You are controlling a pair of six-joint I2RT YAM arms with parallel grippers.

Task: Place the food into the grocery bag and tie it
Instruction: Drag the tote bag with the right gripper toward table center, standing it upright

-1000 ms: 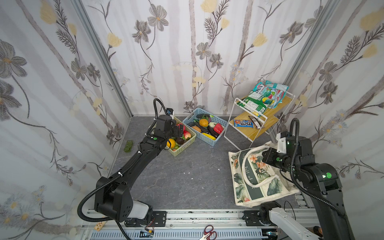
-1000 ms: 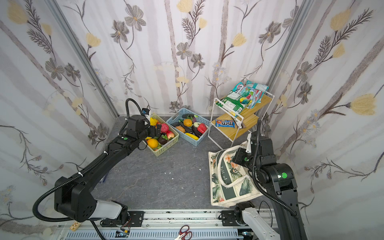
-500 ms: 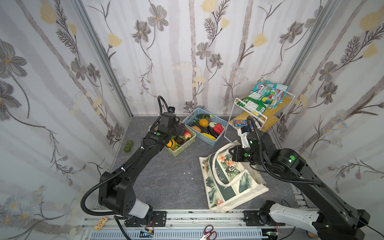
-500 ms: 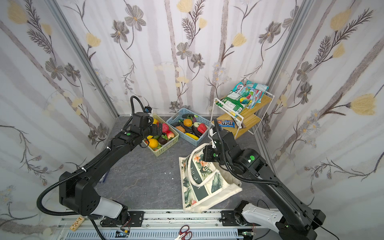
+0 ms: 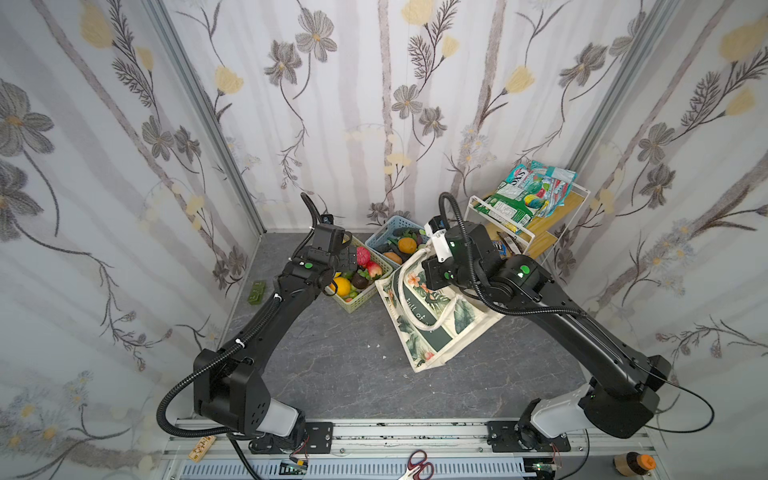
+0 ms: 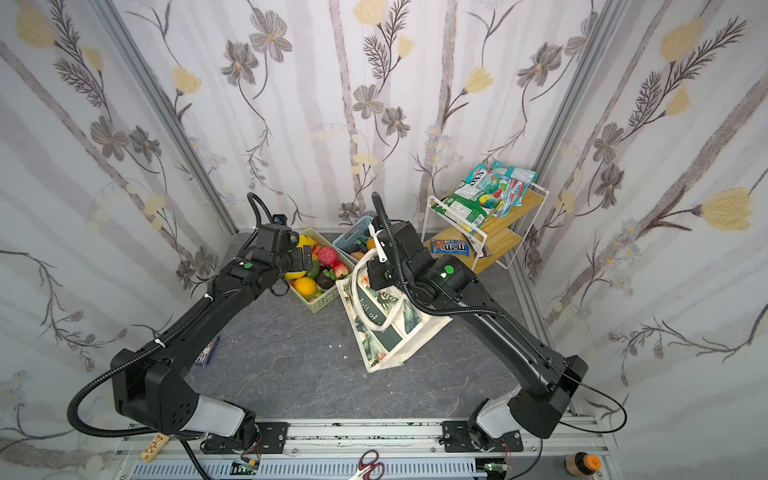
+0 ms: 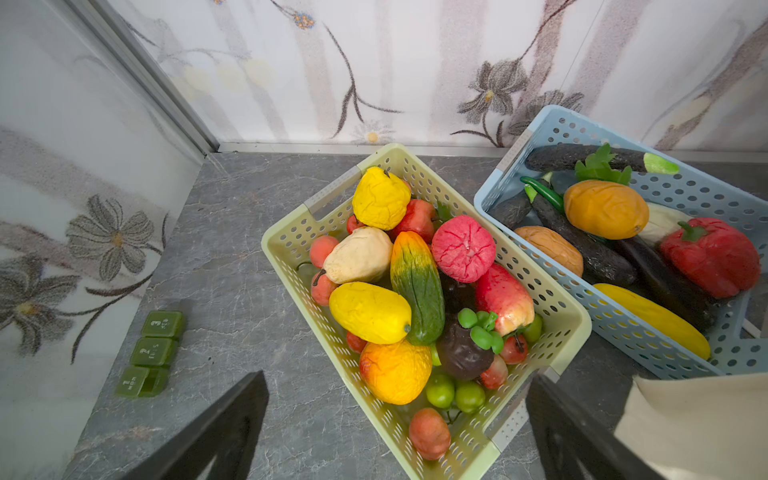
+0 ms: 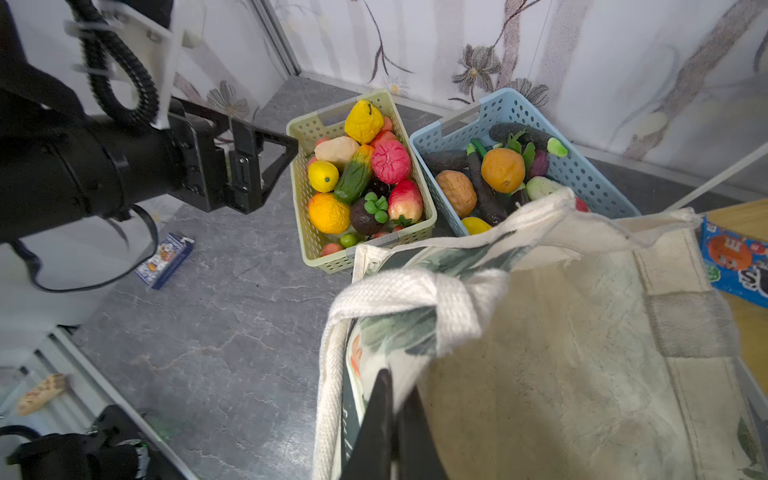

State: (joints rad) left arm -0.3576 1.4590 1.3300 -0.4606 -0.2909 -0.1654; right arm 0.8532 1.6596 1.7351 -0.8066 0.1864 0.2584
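The left gripper (image 7: 397, 376) hangs over the green basket (image 7: 291, 232). Its two fingers are wide apart, with nothing between them. The basket is heaped with toy fruit (image 7: 463, 249). A yellow mango (image 7: 370, 311) lies on top, and a red apple (image 7: 503, 303) lies near it. The fruit looks light and a bit squishy, with wrinkly skin. I think it is easy to lift, but round enough to roll. The mango is best taken across its short middle.

Next comes the blue basket (image 7: 623, 328), full of vegetables (image 7: 710, 257). Just beside both baskets is the bag (image 5: 428, 316), tilted, with its low end down on the floor (image 5: 332, 353). It is soft and floppy. The right gripper (image 8: 395, 399) is pinched tight on the bag's top edge, by the white handle (image 8: 399, 291), and holds the mouth up. If it let go, I think the bag would flop shut.
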